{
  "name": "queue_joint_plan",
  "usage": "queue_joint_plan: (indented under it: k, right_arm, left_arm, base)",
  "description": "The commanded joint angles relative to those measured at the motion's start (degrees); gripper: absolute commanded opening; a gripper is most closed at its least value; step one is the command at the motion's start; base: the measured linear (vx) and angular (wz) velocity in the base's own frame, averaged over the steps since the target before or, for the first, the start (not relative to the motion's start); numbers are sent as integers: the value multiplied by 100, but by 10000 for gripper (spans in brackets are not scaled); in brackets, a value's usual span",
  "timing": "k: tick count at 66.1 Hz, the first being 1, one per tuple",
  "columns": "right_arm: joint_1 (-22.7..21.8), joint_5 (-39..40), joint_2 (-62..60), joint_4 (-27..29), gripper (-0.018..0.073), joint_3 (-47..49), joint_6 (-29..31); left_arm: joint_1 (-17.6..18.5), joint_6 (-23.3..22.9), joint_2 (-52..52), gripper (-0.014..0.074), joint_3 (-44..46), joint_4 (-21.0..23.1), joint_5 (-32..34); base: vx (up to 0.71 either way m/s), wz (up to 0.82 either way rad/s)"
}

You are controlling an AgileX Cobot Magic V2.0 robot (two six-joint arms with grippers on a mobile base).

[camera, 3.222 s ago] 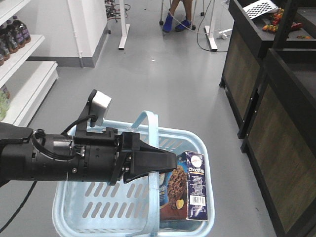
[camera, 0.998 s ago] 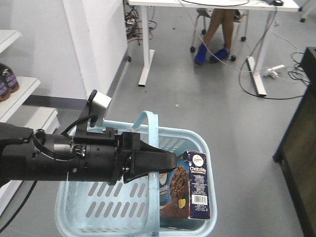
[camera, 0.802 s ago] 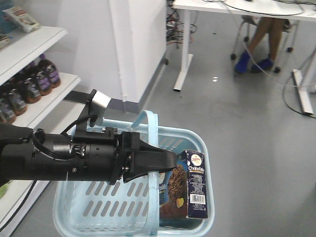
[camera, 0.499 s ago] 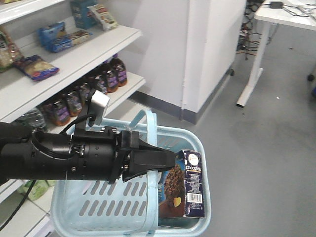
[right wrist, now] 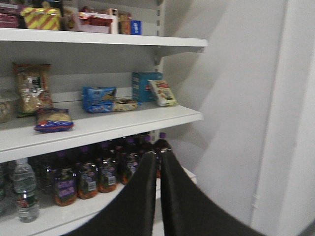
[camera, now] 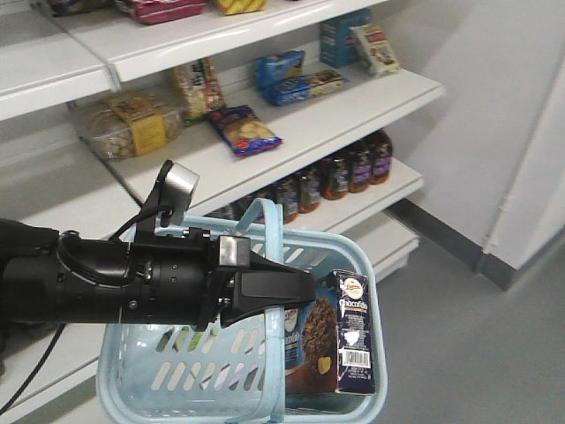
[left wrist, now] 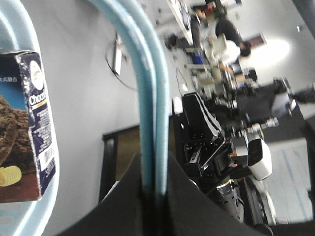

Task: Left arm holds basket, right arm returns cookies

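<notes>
The long black left arm [camera: 106,287] reaches from the left. Its tapered left gripper [camera: 296,284] is shut on the light-blue hoop handle [camera: 269,216] of the basket [camera: 199,375], which hangs below it. In the left wrist view the handle [left wrist: 147,98] runs straight between the two black fingers of the left gripper [left wrist: 152,152]. The cookies [camera: 342,340], a dark navy box, stand upright in the basket's right end and show at the left [left wrist: 29,123]. The right gripper [right wrist: 159,151] is shut on nothing, its fingers pointing at the shelves. Black robot hardware [left wrist: 211,142] shows behind the handle.
White store shelves [camera: 291,132] fill the background. Dark juice bottles [camera: 340,177] stand on a lower shelf just behind the basket, snack packs [camera: 243,128] and blue boxes [camera: 282,71] above. A white wall [camera: 530,132] and grey floor [camera: 477,353] lie to the right. Bottles [right wrist: 93,172] face the right gripper.
The whole view has swung from the open floor and desks round to the store shelves. The left gripper keeps its hold on the handle, and the cookies stay in the basket.
</notes>
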State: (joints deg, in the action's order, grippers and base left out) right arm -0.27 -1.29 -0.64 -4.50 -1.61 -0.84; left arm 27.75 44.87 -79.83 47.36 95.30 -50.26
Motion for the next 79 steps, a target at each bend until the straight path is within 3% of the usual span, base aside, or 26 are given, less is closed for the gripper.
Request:
queue_joint_plan:
  k: [1, 39, 79]
  right_arm:
    - [-29, 412, -73, -33, -3, -102, 13]
    - [-29, 412, -73, -33, -3, -102, 13]
    - [-29, 412, -73, -33, -3, -102, 13]
  left_arm:
    - [13, 69, 191, -3, 229, 472, -296]
    - [14, 69, 191, -3, 229, 472, -296]
    - [14, 69, 191, -3, 229, 472, -296]
  base:
    - [25, 77]
    - [22, 79]
    - [9, 28]
